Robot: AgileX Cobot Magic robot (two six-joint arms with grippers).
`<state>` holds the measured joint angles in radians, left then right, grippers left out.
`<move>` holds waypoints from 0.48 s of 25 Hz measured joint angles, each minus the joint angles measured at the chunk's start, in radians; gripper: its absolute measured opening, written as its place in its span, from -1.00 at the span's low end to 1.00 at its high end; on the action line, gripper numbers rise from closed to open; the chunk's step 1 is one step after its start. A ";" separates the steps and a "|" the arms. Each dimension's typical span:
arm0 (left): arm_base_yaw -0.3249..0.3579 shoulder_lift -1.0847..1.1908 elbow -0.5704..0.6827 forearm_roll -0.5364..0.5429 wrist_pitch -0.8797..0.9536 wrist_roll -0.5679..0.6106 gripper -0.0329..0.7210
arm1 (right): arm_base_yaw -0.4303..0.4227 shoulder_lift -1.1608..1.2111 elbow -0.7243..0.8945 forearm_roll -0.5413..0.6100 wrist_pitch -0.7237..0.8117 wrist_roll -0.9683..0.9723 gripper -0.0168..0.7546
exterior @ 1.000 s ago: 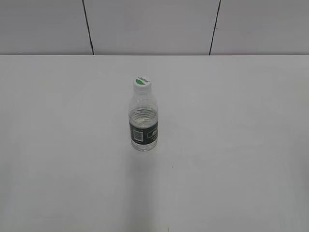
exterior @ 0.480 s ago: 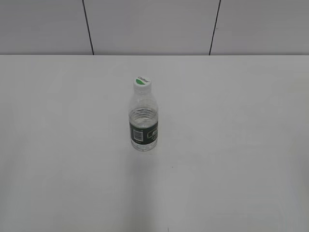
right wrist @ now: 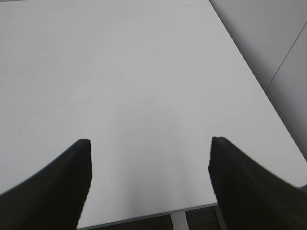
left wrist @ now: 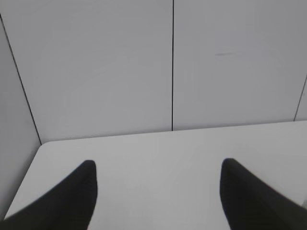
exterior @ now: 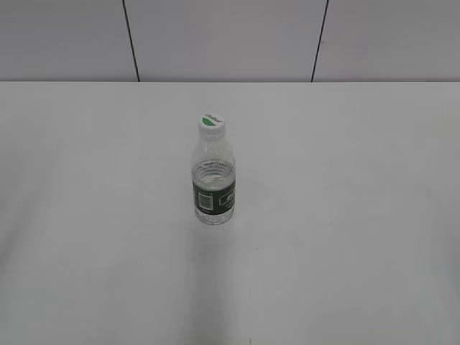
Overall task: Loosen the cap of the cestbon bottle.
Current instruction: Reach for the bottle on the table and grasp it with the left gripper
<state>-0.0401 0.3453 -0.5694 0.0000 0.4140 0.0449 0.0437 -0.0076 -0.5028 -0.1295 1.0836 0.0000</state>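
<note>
The cestbon bottle [exterior: 213, 183] stands upright near the middle of the white table [exterior: 345, 180] in the exterior view. It is clear and ribbed with a dark green label band and a white patch. Its white cap [exterior: 211, 123] with a green leaf mark sits on top. Neither gripper shows in the exterior view. My left gripper [left wrist: 158, 165] is open and empty over bare table. My right gripper [right wrist: 148, 143] is open and empty over bare table. A sliver of the bottle shows at the right edge of the left wrist view; it is out of view in the right wrist view.
Grey wall panels with dark seams [exterior: 132, 39] stand behind the table. The left wrist view shows the table's far left corner [left wrist: 44, 143] against the wall. The right wrist view shows the table's near edge [right wrist: 144, 215] and right edge [right wrist: 259, 88].
</note>
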 joint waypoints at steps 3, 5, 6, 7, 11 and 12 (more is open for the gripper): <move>-0.002 0.109 0.000 0.000 -0.091 0.000 0.36 | 0.000 0.000 0.000 0.000 0.000 0.000 0.56; -0.002 0.186 0.000 0.000 -0.143 0.000 0.36 | 0.000 0.000 0.000 0.000 0.000 0.000 0.56; -0.002 0.229 0.000 0.000 -0.170 0.000 0.34 | 0.000 0.000 0.000 0.000 0.000 0.000 0.56; -0.002 0.274 0.000 0.000 -0.199 0.000 0.33 | 0.000 0.000 0.000 0.000 0.000 0.000 0.56; -0.002 0.460 0.000 0.000 -0.332 0.001 0.27 | 0.000 0.000 0.000 0.000 0.000 0.000 0.56; -0.002 0.517 0.000 0.000 -0.366 0.001 0.26 | 0.000 0.000 0.000 0.000 0.000 0.000 0.56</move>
<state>-0.0417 0.8625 -0.5694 0.0000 0.0482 0.0458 0.0437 -0.0076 -0.5028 -0.1295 1.0836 0.0000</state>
